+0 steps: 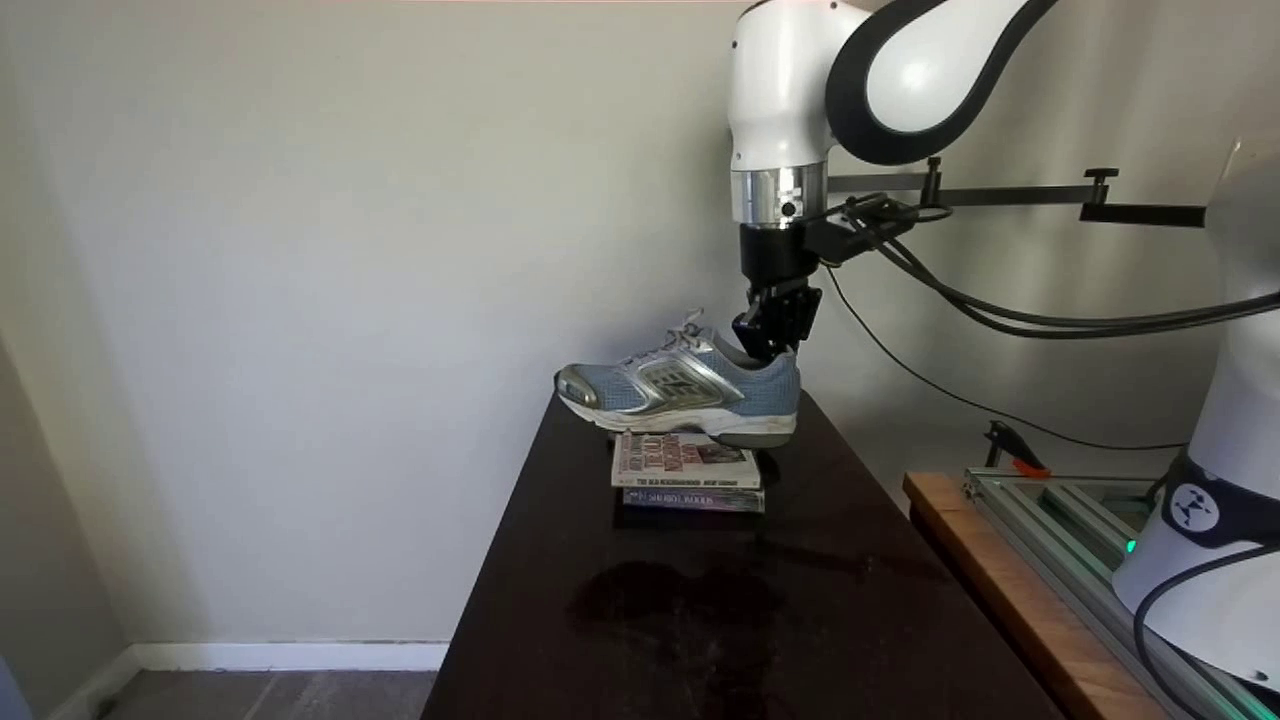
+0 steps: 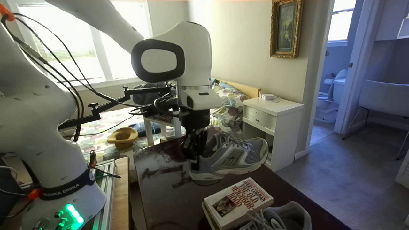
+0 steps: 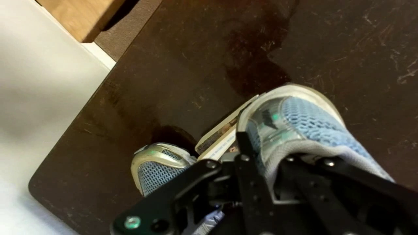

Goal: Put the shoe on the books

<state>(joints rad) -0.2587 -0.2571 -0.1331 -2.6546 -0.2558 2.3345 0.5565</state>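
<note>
While the black hand (image 1: 772, 345) pinches the back of the grey shoe (image 2: 236, 159), the shoe hangs in the air, near the books (image 2: 238, 201) and higher than they are. I cannot tell if it is right over them. Beside the books, another shoe (image 2: 289, 217) sits on the dark table (image 1: 810, 620).

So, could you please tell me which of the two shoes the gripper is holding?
The raised shoe, pinched near its heel by the gripper. The other shoe sits ungripped beside the books.
</note>
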